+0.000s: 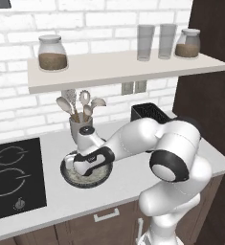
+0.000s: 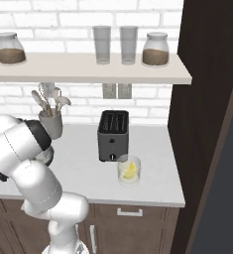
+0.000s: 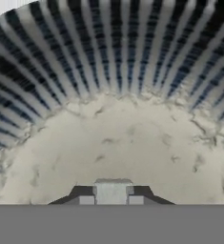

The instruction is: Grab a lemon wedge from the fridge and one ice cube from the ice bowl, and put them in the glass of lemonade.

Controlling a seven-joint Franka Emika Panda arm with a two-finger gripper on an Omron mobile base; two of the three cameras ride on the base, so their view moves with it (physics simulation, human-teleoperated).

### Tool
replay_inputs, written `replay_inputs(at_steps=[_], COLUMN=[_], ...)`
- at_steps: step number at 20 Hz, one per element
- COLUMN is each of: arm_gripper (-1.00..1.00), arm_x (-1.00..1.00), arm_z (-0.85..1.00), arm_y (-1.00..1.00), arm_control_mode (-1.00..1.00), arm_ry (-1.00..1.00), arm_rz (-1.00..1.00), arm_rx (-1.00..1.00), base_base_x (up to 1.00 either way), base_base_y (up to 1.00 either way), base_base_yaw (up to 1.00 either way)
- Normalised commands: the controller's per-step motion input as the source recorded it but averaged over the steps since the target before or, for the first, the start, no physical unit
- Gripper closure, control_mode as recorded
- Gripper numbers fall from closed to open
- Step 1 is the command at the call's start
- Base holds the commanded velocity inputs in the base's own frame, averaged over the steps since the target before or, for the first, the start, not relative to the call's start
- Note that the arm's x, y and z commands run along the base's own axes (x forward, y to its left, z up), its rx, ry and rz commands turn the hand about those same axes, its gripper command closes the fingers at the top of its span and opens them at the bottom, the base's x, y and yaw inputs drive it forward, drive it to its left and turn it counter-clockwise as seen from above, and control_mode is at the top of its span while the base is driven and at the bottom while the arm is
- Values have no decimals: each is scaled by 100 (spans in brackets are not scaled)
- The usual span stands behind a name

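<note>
Dark fingertips (image 3: 111,194) sit narrow around a small pale ice cube (image 3: 111,187), low inside the wide speckled ice bowl (image 3: 132,57); the short lemonade glass (image 2: 129,171) stands well to the right

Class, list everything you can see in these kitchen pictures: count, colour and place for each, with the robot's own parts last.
Ice bowl: one, dark rim, speckled inside, counter beside hob.
Glass of lemonade: one, clear, before the toaster.
Lemon wedge: one, yellow, in that glass.
Toaster: one, black, counter.
Utensil cup: one, grey, behind bowl.
Jars: two, brown contents, shelf.
Tall glasses: two, clear, shelf.
Hob: one, black, counter's left.
Arm: one, white.
Pincer: one, down in the bowl, closed on a pale cube.
</note>
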Motion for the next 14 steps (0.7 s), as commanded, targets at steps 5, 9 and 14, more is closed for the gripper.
replay_inputs(at_steps=[5, 9, 14], arm_gripper=[100, 100, 100], arm_x=[-1, -8, -23], arm_z=[47, 48, 28], arm_y=[0, -1, 0], arm_control_mode=[-100, -100, -100], arm_ry=[-10, -15, -18], arm_rz=[0, 0, 0], arm_rx=[2, 6, 3], base_base_x=[0, 0, 0], base_base_y=[0, 0, 0], base_base_yaw=[0, 0, 0])
